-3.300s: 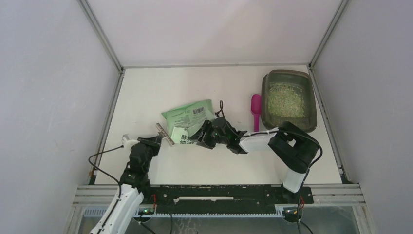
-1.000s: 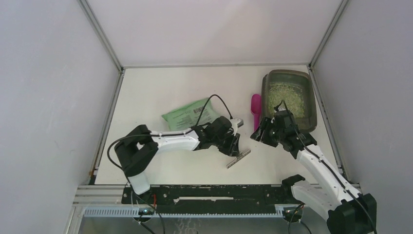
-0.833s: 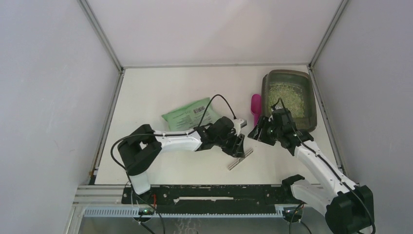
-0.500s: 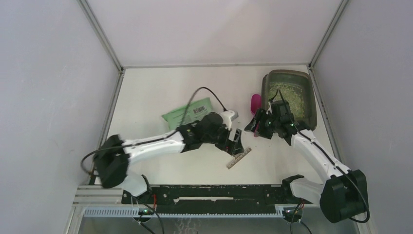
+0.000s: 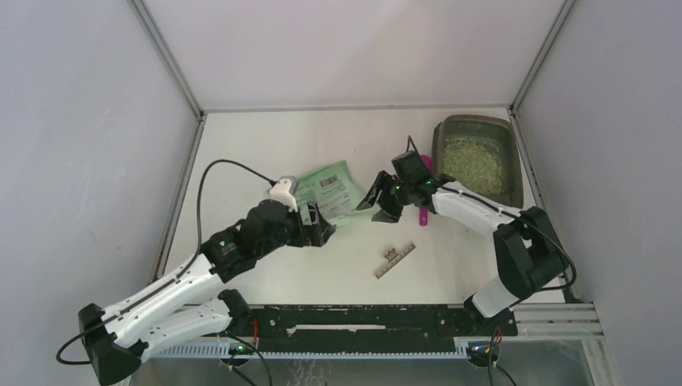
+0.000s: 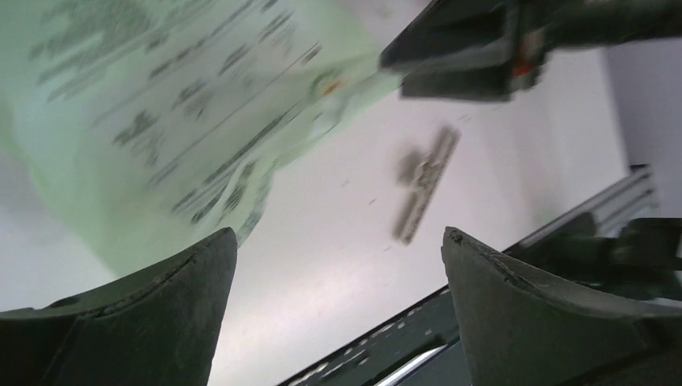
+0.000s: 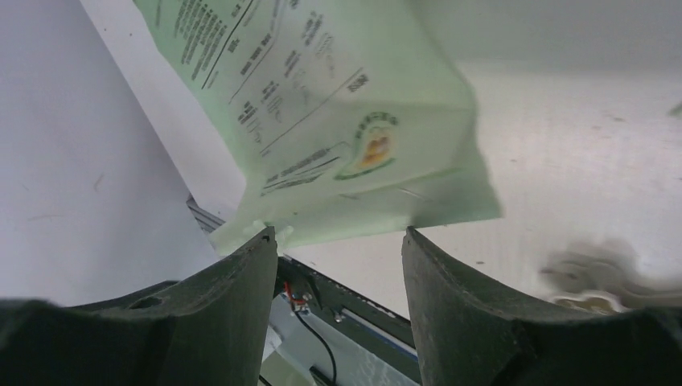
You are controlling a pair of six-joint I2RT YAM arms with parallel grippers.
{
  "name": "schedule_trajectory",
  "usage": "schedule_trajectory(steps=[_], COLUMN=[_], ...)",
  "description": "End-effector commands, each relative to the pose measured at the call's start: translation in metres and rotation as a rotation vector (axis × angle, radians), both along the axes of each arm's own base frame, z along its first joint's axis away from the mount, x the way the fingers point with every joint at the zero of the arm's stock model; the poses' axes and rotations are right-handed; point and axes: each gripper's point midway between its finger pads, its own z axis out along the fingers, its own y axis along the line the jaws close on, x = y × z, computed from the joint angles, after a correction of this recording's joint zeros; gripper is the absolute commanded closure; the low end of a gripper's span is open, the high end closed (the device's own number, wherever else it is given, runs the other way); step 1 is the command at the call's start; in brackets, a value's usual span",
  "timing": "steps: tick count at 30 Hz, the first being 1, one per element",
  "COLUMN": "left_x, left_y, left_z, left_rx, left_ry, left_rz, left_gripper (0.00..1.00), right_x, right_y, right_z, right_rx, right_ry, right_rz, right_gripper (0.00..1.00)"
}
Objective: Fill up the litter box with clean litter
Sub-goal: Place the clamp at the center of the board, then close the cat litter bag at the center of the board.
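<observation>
Withdrawn, left tool (image 5: 315, 226) hangs released; right tool (image 5: 380, 205) gapes beside bag (image 5: 326, 185); litter box (image 5: 470, 121) holds clean litter (image 5: 474, 165).

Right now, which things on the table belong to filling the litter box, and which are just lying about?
For the job: litter box, litter already in it, green bag.
Lying about: pink scoop beside the box, grey clip lying loose nearer the arms.
</observation>
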Motion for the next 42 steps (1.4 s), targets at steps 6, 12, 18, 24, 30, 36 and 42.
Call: schedule_trajectory(steps=[6,12,18,24,30,36,42], left_x=[-0.011,-0.015,-0.016,-0.006,0.005,0.010,0.014], left_y=[0.046,0.068,0.057,0.062,0.077,0.092,0.092], left_z=[-0.034,-0.028,-0.042,-0.084,-0.085,-0.069,-0.069], left_rx=[0.050,0.026,0.029,0.124,0.082,0.080,0.091], left_ry=[0.059,0.015,0.046,0.105,0.089,0.063,0.072], left_rz=[0.160,0.229,0.189,0.261,0.356,0.391,0.389], left_gripper=[0.00,0.00,0.00,0.00,0.00,0.00,0.00], right_x=[0.023,0.013,0.011,0.008,0.009,0.009,-0.005], right_y=[0.056,0.068,0.064,0.043,0.038,0.053,0.058], right_z=[-0.004,-0.022,-0.006,0.021,0.000,-0.018,-0.017], right_rx=[-0.046,-0.084,-0.155,-0.235,-0.196,-0.090,-0.046], right_ry=[0.053,0.086,-0.058,-0.208,-0.080,0.067,0.139], right_rz=[-0.059,-0.041,-0.005,0.056,0.051,-0.012,-0.057], right_gripper=[0.34,0.34,0.36,0.35,0.34,0.34,0.33])
